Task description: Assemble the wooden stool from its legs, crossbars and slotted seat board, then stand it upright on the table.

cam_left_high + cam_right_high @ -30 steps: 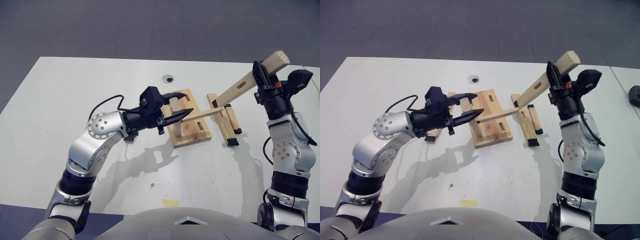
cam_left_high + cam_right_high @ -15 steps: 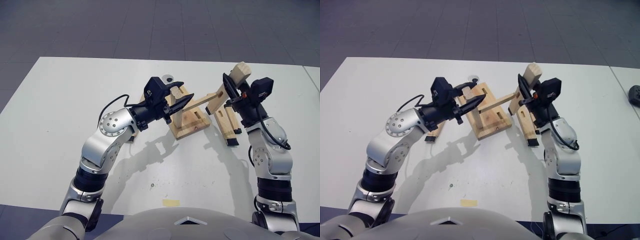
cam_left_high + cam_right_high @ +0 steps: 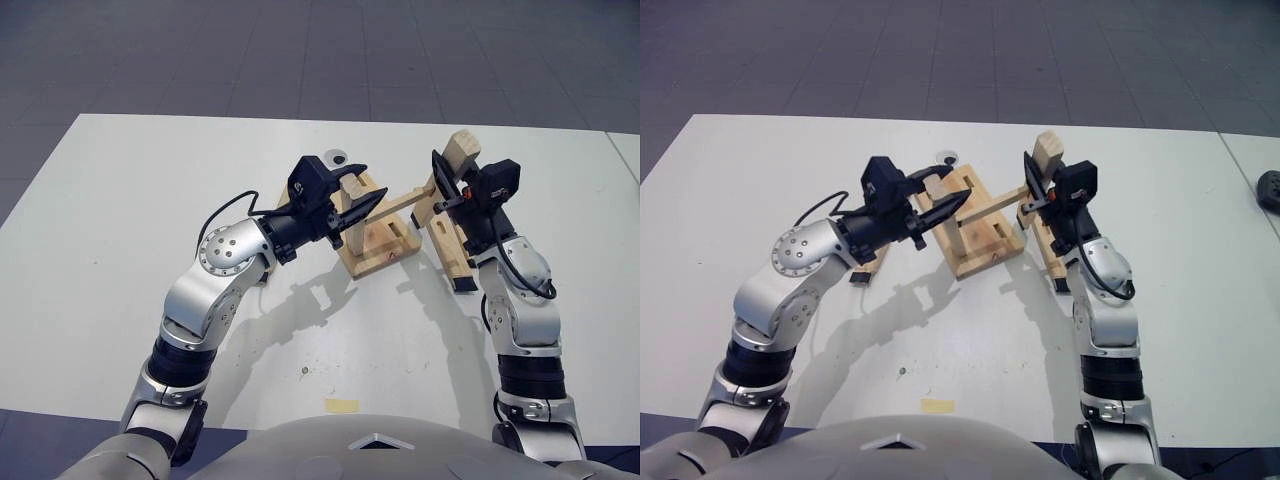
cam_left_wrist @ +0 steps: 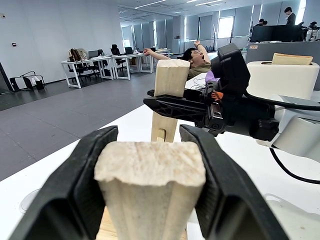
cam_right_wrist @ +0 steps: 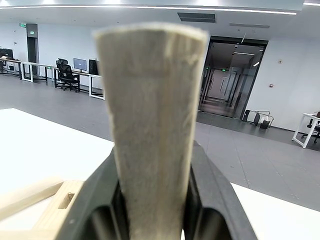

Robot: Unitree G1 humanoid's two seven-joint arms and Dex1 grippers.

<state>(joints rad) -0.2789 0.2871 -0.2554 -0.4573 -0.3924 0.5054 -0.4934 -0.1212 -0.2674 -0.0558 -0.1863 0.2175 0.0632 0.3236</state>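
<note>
Two pale wooden legs (image 5: 152, 125), judged light and stiff, were pinched near their ends by my left gripper (image 3: 362, 190) and right gripper (image 3: 448, 175).

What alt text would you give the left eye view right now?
The left gripper clamps one stool leg, the right gripper a second leg, over the seat board on the white table, a crossbar running between them. Spare wooden parts lie beside the board.

One seat board (image 3: 382, 250), two hands (image 3: 360, 197) (image 3: 442, 182), two gripped legs (image 4: 150, 190) (image 5: 150, 125)
</note>
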